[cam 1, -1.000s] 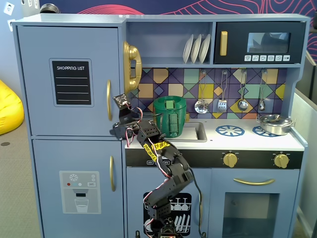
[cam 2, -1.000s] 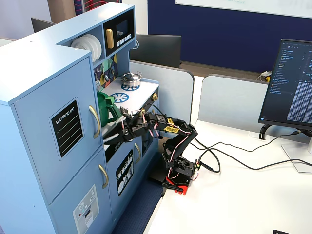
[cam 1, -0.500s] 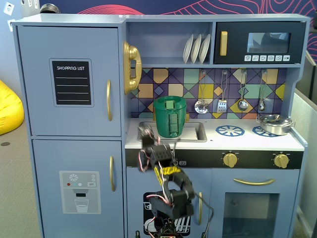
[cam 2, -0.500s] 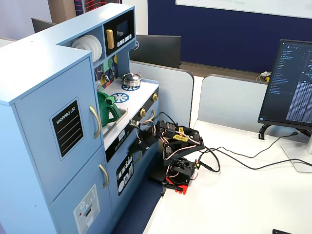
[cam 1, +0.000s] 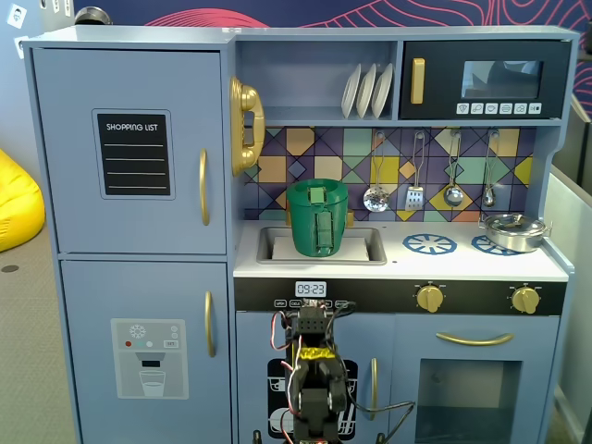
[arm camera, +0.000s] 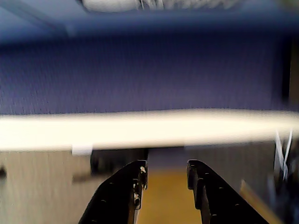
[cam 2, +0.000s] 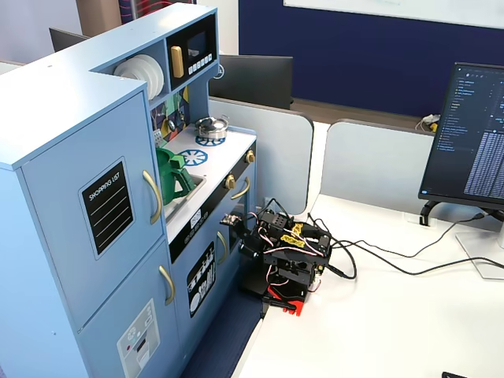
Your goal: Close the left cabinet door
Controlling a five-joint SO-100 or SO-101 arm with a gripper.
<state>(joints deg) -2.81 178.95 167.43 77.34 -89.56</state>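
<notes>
Two black fingers of the claw [arm camera: 164,186] stand released, holding nothing, low before the kitchen's base. Up and to the left in a fixed view, the left cabinet door [cam 1: 129,153] sits flush, apparently already closed, its gold handle [cam 1: 203,187] vertical.

The large light-blue left cabinet door [cam 1: 129,153] carries a black chalkboard panel [cam 1: 135,154] with white "SHOPPING LIST" lettering and white ruled lines, plus a curved gold handle [cam 1: 203,187]. The light-blue lower door [cam 1: 143,351] bears a grey dispenser graphic [cam 1: 149,359]. The backsplash [cam 1: 305,157] is a mosaic of purple, teal, yellow and tan panes. A dark green plastic pitcher [cam 1: 318,218] stands in the grey sink [cam 1: 270,245]. The white countertop [cam 1: 462,264] shows blue spoked burner rings [cam 1: 429,244]. The gripper [arm camera: 167,179] is black.
</notes>
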